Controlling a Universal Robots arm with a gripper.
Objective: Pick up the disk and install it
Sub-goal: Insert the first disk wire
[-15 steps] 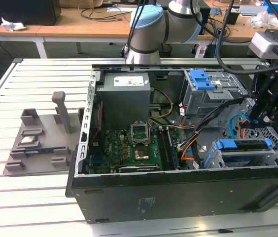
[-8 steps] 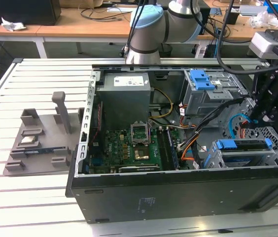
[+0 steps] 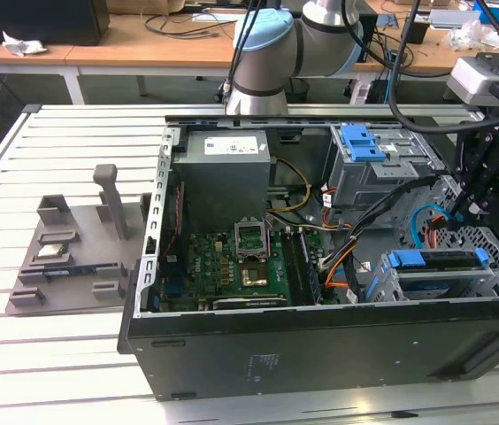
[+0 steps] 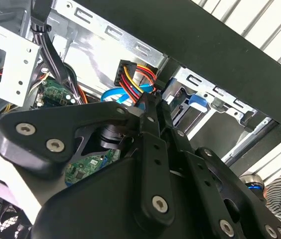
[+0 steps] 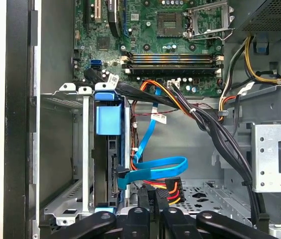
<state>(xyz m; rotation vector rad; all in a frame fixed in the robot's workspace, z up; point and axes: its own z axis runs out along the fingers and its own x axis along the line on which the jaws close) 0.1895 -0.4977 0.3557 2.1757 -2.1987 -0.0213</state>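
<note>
The disk [image 3: 441, 268] sits in the lower drive cage [image 3: 497, 282] of the open computer case, its blue carrier bracket [image 3: 435, 258] facing up. In the first wrist view the disk [image 5: 111, 169] stands edge-on in the cage behind its blue bracket tab [image 5: 108, 119], and a blue data cable [image 5: 155, 164] runs to its end. My gripper [image 3: 455, 212] hangs inside the case beside that cage. Its fingers [image 5: 144, 201] are shut, tips against a black power plug [image 5: 173, 188] with red, yellow and orange wires [image 4: 138, 79]. Whether they pinch it I cannot tell.
An upper grey cage with a blue latch [image 3: 362, 142] stands behind the gripper. Black cable bundles [image 5: 215, 129] cross the bay. The motherboard [image 3: 232, 266] and power supply [image 3: 223, 168] fill the exterior view's left half of the case. A grey fixture holding a small chip [image 3: 50, 251] lies on the slatted table.
</note>
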